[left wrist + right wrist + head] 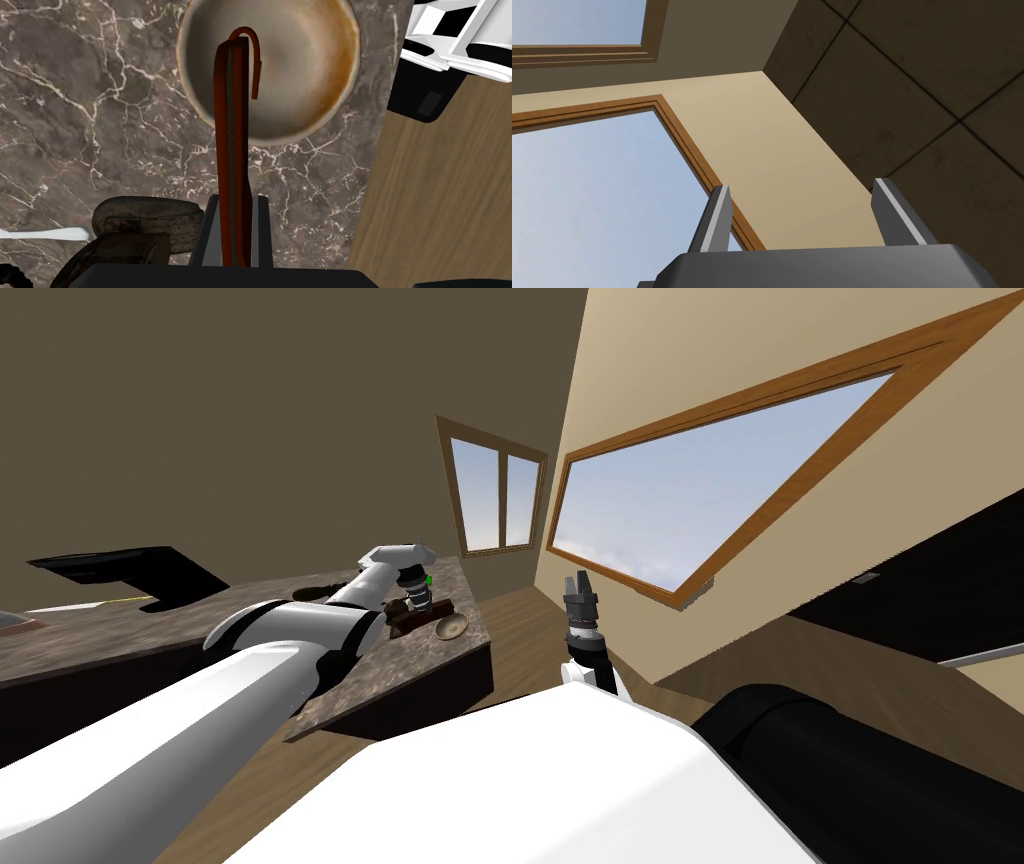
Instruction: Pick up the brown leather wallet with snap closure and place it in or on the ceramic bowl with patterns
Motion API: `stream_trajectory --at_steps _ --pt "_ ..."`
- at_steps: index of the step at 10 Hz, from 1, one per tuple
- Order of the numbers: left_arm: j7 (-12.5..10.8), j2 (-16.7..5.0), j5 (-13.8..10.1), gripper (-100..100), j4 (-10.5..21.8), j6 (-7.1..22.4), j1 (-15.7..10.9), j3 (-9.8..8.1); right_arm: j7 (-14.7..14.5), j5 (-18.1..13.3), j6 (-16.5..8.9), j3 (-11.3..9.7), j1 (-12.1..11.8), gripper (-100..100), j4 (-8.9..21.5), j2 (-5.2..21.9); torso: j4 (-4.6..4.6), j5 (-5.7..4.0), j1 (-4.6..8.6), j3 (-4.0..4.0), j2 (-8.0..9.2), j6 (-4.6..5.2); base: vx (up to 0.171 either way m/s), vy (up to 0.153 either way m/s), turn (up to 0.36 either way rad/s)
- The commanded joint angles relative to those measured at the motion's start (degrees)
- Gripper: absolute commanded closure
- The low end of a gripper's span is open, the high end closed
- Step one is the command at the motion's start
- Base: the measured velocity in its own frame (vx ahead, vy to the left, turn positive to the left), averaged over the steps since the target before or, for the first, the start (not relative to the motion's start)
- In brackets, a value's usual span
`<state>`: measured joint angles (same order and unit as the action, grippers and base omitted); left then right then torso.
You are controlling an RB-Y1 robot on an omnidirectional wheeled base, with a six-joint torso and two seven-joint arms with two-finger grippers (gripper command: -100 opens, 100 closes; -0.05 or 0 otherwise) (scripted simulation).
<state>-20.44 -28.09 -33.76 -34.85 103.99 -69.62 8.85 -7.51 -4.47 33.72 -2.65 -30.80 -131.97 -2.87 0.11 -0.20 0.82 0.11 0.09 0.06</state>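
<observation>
Left tool (237,200): pinching the wallet's near end, one finger pressed on each flat face.
Wallet (232,125): reddish-brown, thin, held edge-on; it reaches from the tool out over the bowl, its far flap curled.
Handling: judged light, pliant and not fragile; grip across the flat faces.
Bowl (320,75): beyond the fingertips, beneath the wallet's far end; judged breakable.
Counter (100,100): marbled, carries the bowl.
Right tool (803,184): fingers spread, holding nothing, well apart from the left tool.

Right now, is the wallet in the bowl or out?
Out: the left gripper is shut on the wallet, held edge-on, its far end over the bowl. Contact: cannot tell.
</observation>
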Motion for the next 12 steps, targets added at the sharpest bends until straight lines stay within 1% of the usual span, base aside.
stream_trajectory --at_steps 1,2,3,4,5,9,10,11,12 --pt "-1.0 -0.4 -1.1 100 -0.6 1.4 -1.5 -0.14 0.0 0.0 0.0 0.0 0.0 0 0.0 0.0 0.0 0.0 0.0 0.0 0.0 0.0 0.046 -0.179 -0.039" --pt "-1.4 -0.6 -1.4 100 -0.8 2.9 -2.1 -0.17 0.0 0.0 0.0 0.0 0.0 0 0.0 0.0 0.02 -0.03 0.05 -0.03 -0.08 0.0 0.039 -0.149 -0.024" --pt "-1.5 -0.7 -1.6 100 -0.9 3.6 -2.3 -0.18 0.0 0.0 0.0 0.0 0.0 0 0.0 0.0 0.0 0.0 -0.04 -0.02 -0.06 -0.02 0.025 -0.099 -0.013" --pt "-1.4 -0.5 -1.4 100 -0.7 2.9 -2.2 -0.16 0.0 0.0 0.0 0.0 0.0 0 0.0 0.0 0.01 0.04 -0.25 0.0 -0.01 -0.07 0.012 -0.039 -0.005" --pt "-1.5 -0.5 -1.5 -100 -0.8 3.1 -2.3 -0.18 0.0 0.0 0.0 0.0 0.0 0 0.0 0.0 0.0 0.12 -0.54 0.01 0.03 -0.11 0.002 -0.011 -0.003" --pt "-1.5 -0.5 -1.5 -100 -0.8 3.1 -2.3 -0.18 0.0 0.0 0.0 0.0 0.0 0 0.0 0.0 0.01 0.19 -0.81 0.04 0.08 -0.14 0.0 0.0 0.0" --pt "-1.5 -0.5 -1.5 0 -0.8 3.1 -2.3 -0.18 0.0 0.0 0.0 0.0 0.0 0 0.0 0.0 0.01 0.19 -0.82 0.04 0.08 -0.14 0.0 0.0 0.0" --pt "-1.9 -1.1 -2.1 -100 -1.4 5.1 -3.6 -0.06 0.0 0.0 0.0 0.0 0.0 0 0.0 0.0 0.01 0.2 -0.82 0.04 0.09 -0.14 0.014 -0.002 0.001" --pt "-2.0 -1.4 -2.3 -100 -1.6 5.7 -4.0 -0.02 0.0 0.0 0.0 0.0 0.0 0 0.0 0.0 0.01 0.18 -0.81 0.03 0.05 -0.14 0.018 -0.001 0.0"
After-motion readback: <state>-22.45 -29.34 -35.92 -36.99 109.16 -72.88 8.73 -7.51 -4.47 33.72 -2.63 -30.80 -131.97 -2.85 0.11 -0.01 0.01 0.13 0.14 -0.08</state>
